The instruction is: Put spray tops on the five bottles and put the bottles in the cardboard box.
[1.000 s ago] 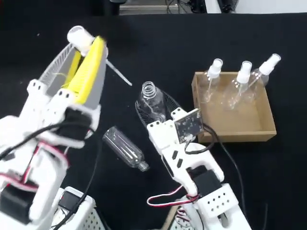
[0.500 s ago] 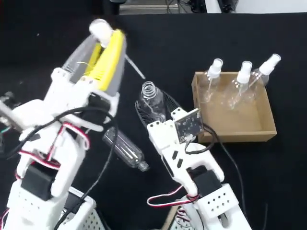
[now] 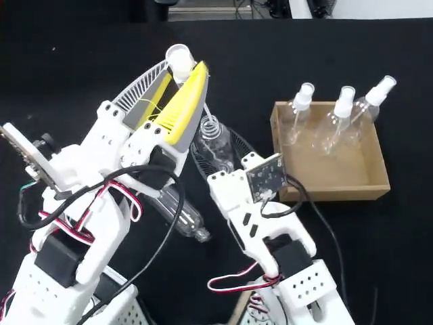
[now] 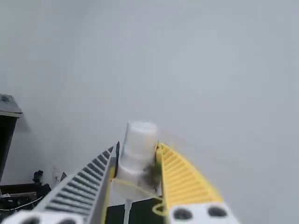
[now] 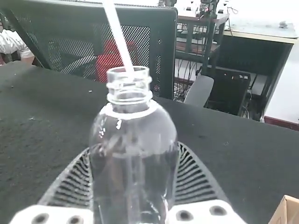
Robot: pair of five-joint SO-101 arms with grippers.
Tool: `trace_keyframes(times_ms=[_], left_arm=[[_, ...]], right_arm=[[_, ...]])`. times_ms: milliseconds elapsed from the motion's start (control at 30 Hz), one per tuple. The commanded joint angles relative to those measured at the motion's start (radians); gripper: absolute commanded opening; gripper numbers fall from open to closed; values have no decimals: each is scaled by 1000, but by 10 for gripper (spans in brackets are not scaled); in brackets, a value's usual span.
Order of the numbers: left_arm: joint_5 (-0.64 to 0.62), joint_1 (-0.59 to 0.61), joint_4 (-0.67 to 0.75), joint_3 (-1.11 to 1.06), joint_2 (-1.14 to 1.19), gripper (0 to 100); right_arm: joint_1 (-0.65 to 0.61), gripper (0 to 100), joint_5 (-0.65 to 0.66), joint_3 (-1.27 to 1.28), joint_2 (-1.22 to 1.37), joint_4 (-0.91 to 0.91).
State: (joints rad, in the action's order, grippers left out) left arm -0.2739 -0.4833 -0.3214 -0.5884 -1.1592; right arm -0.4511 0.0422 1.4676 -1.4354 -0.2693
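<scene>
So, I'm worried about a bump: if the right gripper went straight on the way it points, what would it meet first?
Likely the tube of the spray top, at the mouth of the bottle the right gripper holds. The left gripper holding that top is just beyond but seems higher; depth is unclear.

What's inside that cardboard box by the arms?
Three clear bottles with white spray tops lean at the far wall of the cardboard box. The right arm hides the box's near corner, so that bit can't be checked.

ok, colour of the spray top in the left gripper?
White spray top, clamped in the left gripper; clearest in the left wrist view.
</scene>
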Motion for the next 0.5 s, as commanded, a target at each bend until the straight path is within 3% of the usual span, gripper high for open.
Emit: trace_keyframes(times_ms=[0, 200, 467], left_arm=[[5, 8, -37, -1, 3, 46], [-37, 24, -127, -24, 3, 46], [-101, 22, -115, -143, 3, 85]], right_arm=[[-8, 10, -3, -7, -36, 26], [-6, 10, -2, -8, -36, 31], [-6, 10, 3, -10, -36, 31]])
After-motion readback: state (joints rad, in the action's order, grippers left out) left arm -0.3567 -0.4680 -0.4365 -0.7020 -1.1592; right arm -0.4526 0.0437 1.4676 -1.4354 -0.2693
